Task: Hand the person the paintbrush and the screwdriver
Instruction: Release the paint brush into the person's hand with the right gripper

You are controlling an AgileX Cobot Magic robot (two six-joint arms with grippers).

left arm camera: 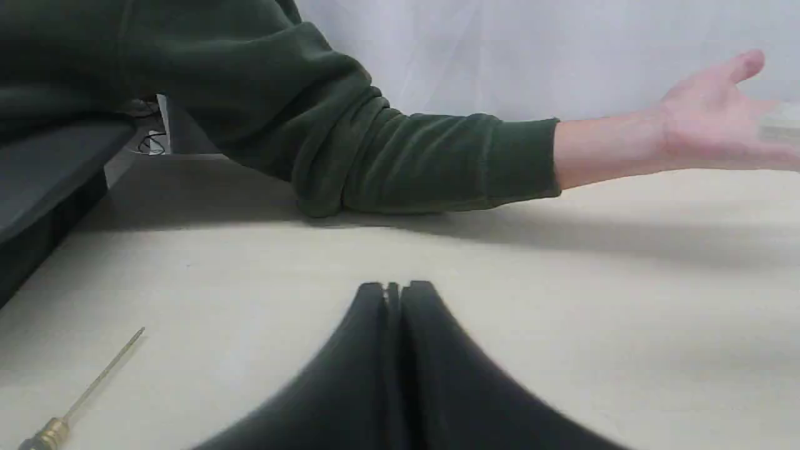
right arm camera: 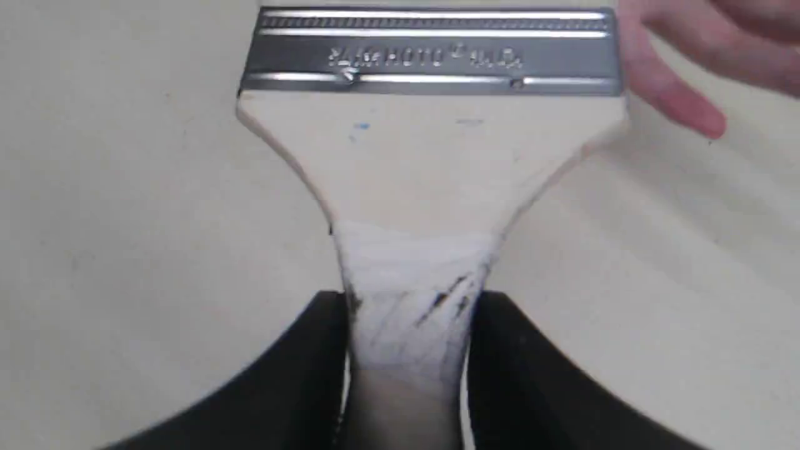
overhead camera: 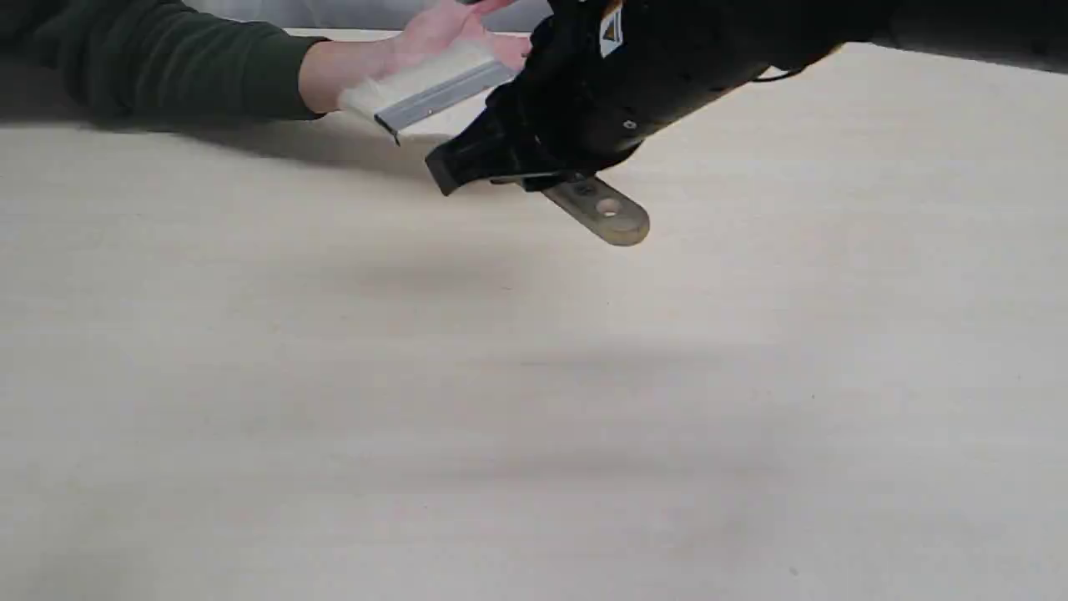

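Holding the paintbrush (right arm camera: 431, 156) at the person's hand (overhead camera: 440, 35); right claw (right arm camera: 409, 303) clamped.

The paintbrush (right arm camera: 431, 162) hangs over the person's open hand (left arm camera: 706, 125); screwdriver (left arm camera: 81, 394) lies flat

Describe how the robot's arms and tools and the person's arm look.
The left tool and right tool have matte black fingers that widen toward the base. The right arm is black, with a white-and-orange triangle sticker and a thin dark cable. The person's hand is bare, its sleeve dark green.
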